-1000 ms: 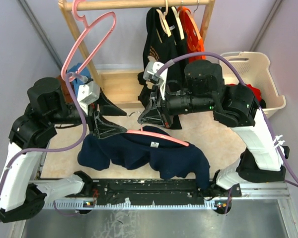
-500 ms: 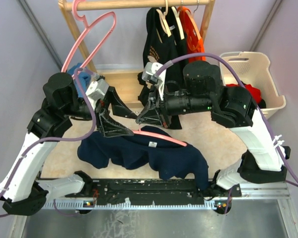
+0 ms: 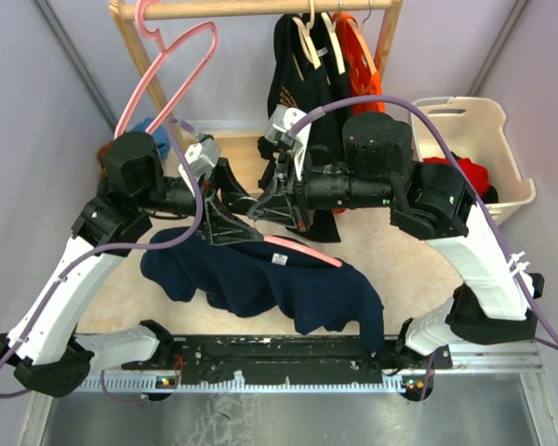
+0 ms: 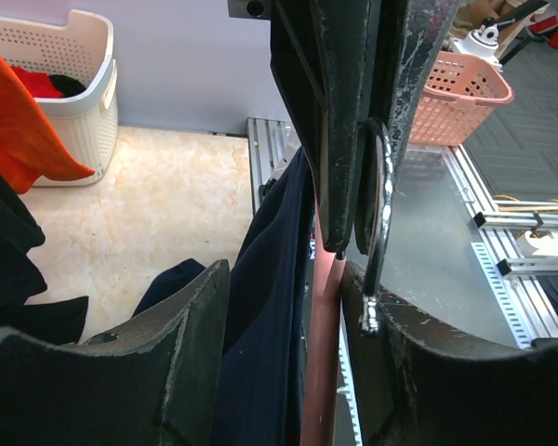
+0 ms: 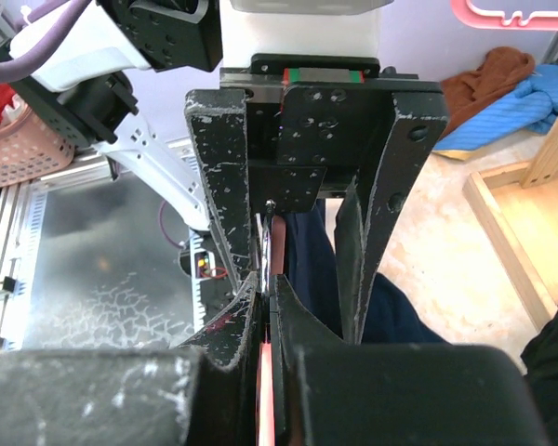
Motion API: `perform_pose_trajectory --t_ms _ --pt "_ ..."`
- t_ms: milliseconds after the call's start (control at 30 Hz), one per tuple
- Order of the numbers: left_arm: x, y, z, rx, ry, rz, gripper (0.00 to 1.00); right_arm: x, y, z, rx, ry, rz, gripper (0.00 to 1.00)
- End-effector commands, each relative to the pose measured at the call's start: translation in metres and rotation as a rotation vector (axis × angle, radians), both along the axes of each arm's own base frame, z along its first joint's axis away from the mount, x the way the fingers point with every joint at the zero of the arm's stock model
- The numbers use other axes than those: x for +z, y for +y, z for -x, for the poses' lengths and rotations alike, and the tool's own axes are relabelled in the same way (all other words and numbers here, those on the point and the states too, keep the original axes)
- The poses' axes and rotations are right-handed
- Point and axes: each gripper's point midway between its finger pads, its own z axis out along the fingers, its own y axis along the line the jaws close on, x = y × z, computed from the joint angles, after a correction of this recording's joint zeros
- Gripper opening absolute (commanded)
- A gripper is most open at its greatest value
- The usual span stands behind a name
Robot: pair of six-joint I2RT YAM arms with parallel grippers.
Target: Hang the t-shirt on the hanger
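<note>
The navy t-shirt [image 3: 279, 288] hangs draped over the pink hanger [image 3: 302, 251], whose bar shows at the neck beside the white label. My right gripper [image 3: 274, 200] is shut on the hanger at its top, where the silver hook [image 5: 265, 228] rises; pink plastic [image 5: 265, 390] shows between its jaws. My left gripper [image 3: 228, 218] faces it, closing on the t-shirt [image 4: 270, 307] at the left shoulder with the hanger bar [image 4: 321, 353] between its open jaws. The hook [image 4: 379, 214] stands just beyond its right finger. The shirt's right side trails down to the front rail.
A wooden rack [image 3: 205, 9] stands behind with an all-pink hanger [image 3: 167, 65], a black shirt [image 3: 298, 84] and an orange shirt [image 3: 358, 56]. A white basket [image 3: 474, 139] of clothes sits at the right. Blue cloth [image 3: 149, 130] lies at the left.
My left arm has swung up and to the right, bringing its gripper close against the right gripper. The shirt's left side has barely moved. The right gripper has barely moved.
</note>
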Motion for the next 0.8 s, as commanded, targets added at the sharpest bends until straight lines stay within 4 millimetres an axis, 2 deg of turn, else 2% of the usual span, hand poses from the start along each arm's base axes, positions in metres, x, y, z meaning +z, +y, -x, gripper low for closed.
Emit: perform_pose_trajectory --t_ms 0,333,500,633,667,767 --pt "-0.005 -0.001 -0.005 0.013 -0.011 -0.007 0.55 0.051 -0.004 0.001 -0.011 -0.081 -0.175 0.0" --pt "-0.023 -0.001 -0.004 0.001 0.02 -0.06 0.45 0.053 -0.005 -0.003 -0.033 -0.099 -0.177 0.0" --pt "-0.027 -0.003 -0.005 -0.006 0.027 -0.079 0.28 0.054 -0.005 -0.004 -0.038 -0.102 -0.181 0.0" --pt "-0.029 -0.005 -0.008 -0.005 0.03 -0.092 0.03 0.055 -0.004 -0.004 -0.039 -0.101 -0.187 0.0" --pt "-0.029 -0.005 -0.009 -0.001 0.027 -0.095 0.0 0.056 -0.004 -0.004 -0.037 -0.102 -0.189 0.0" --pt "-0.028 -0.005 -0.014 0.027 0.014 -0.103 0.0 0.055 -0.004 -0.004 -0.038 -0.101 -0.187 0.0"
